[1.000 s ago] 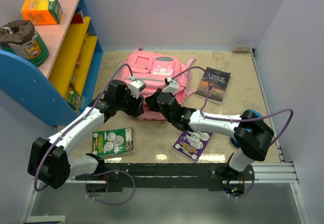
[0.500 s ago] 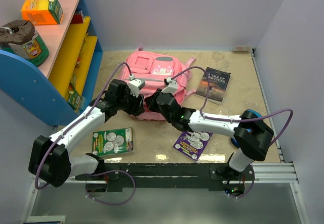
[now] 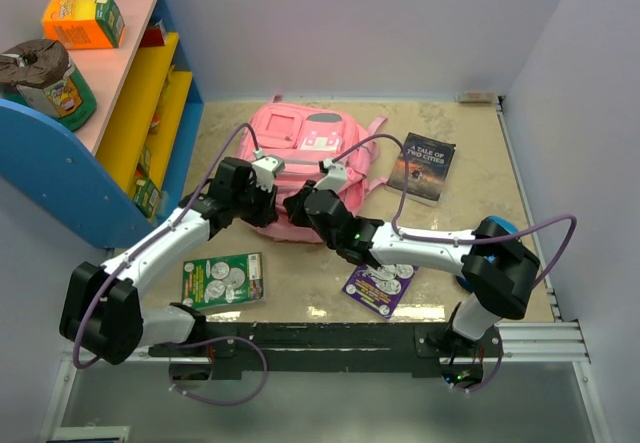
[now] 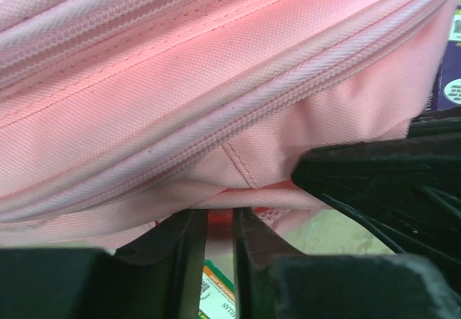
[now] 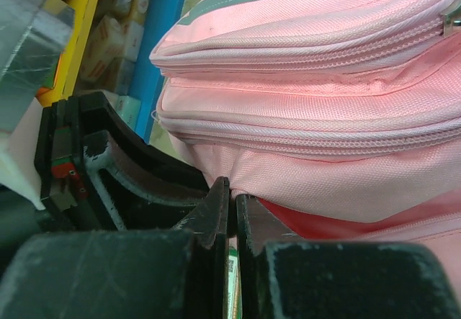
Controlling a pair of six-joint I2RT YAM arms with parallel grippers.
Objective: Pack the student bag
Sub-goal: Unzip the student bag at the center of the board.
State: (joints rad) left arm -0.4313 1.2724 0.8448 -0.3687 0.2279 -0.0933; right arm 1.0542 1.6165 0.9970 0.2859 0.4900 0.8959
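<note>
Jaws of left gripper and right gripper clamp student bag (woven pink fabric).

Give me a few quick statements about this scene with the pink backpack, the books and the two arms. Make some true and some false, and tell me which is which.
1. The left gripper and the right gripper are both at the near edge of the large soft pink fabric backpack. True.
2. The dark paperback book is packed inside the backpack. False: it lies flat on the tan table beside the bag, on the right arm's side.
3. The green booklet lies on the table near the left arm. True.
4. The purple booklet is stacked on the green one. False: they lie well apart, and the purple one is under the right arm.
</note>
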